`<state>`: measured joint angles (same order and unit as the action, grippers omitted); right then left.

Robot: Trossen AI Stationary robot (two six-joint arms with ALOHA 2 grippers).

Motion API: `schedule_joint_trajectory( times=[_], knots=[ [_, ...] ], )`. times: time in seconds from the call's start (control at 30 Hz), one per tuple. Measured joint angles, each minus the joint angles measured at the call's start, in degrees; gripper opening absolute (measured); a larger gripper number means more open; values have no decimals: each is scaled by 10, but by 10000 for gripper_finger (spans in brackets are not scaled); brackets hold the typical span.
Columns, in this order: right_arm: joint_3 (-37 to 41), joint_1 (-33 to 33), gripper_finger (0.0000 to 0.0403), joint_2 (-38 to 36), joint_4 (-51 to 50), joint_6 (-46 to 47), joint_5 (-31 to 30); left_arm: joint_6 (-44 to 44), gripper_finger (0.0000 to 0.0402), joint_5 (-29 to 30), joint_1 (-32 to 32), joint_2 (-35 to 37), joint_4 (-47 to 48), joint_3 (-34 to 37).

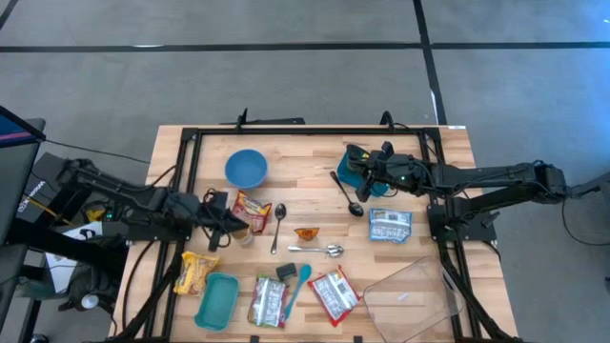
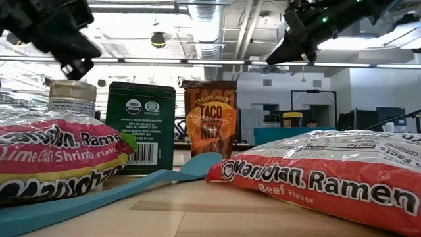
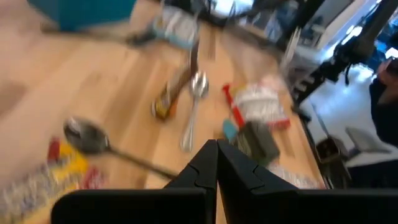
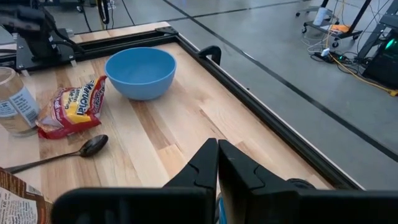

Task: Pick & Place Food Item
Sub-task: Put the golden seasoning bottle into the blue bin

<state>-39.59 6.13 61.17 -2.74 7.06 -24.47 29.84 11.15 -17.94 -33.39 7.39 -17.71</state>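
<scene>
Food packets are on the wooden table: a ramen packet [image 1: 253,210] near the blue bowl [image 1: 246,168], an orange taco seasoning packet [image 1: 306,232] that stands upright, a red ramen packet [image 1: 334,295], a yellow packet [image 1: 195,272] and a blue-white packet [image 1: 389,226]. My left gripper [image 1: 229,221] hangs shut above the table's left part, beside the ramen packet and a jar [image 4: 15,102]; the low view shows my left gripper [image 2: 75,66] well clear of the table. My right gripper [image 1: 367,171] hovers shut at the far right, over a teal object [image 1: 355,167]. Neither holds anything.
Two metal spoons [image 1: 277,224] [image 1: 319,250], a black ladle [image 1: 345,191], a teal spatula [image 1: 297,286], a teal box [image 1: 217,300], a green tin [image 2: 141,126] and a clear tray [image 1: 410,295] crowd the middle and near side. A black frame [image 1: 305,131] borders the table.
</scene>
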Motion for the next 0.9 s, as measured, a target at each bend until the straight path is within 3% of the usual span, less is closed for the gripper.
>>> schedule_joint_trajectory(
  times=[0.2, 0.57, 0.9],
  knots=[
    [0, 0, 6, 0, 0, 0, 0, 64, 0, 0, -38, 0, 52, 0],
    [0, 0, 6, 0, 1, 0, 0, 81, 0, -5, -101, 0, 73, -2],
    [0, 0, 6, 0, 1, 0, 0, 183, 0, 25, -149, 0, 224, -62]
  ],
)
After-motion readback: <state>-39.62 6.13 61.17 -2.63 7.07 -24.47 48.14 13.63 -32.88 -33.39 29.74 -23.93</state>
